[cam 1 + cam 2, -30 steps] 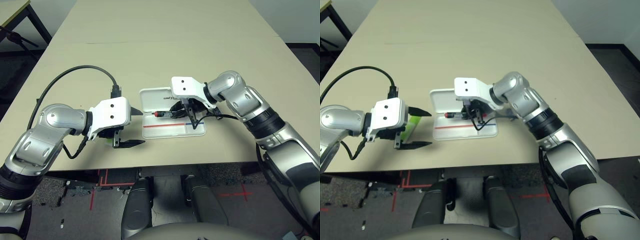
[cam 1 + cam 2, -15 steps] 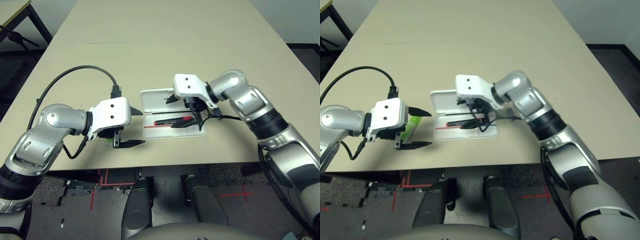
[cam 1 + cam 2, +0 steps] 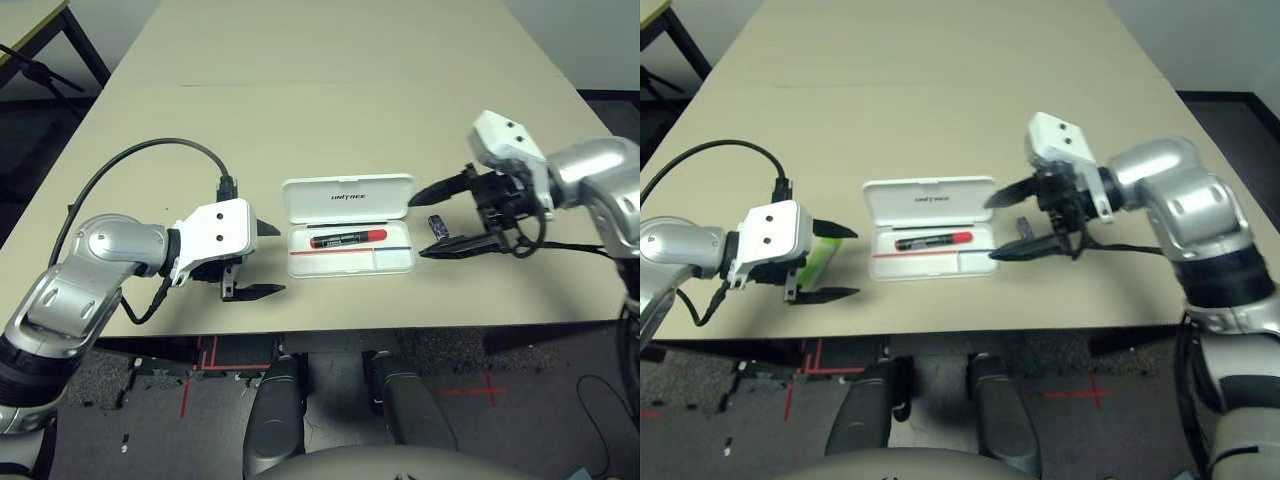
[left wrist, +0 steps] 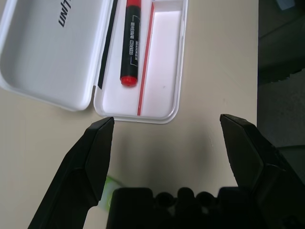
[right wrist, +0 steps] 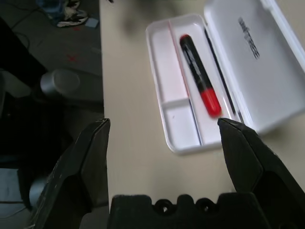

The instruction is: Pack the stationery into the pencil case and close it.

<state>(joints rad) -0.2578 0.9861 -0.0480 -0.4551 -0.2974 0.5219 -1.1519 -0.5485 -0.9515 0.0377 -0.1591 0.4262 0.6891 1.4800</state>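
Lying loose in the open pencil case [image 3: 350,226], the red marker [image 3: 347,239] could jam the lid, both arms' fingers [image 3: 445,186] wide apart, empty.

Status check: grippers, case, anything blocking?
Both grippers open, empty. Marker in open pencil case. Highlighter and blue block still on table. Nothing blocking.

Wide beige tabletop [image 3: 330,90], and on it the open flat white hard-plastic pencil case [image 3: 348,239] near the front edge, a light-green flat highlighter [image 3: 816,264] to its left, a tiny dark blue-grey block [image 3: 437,226] just right.
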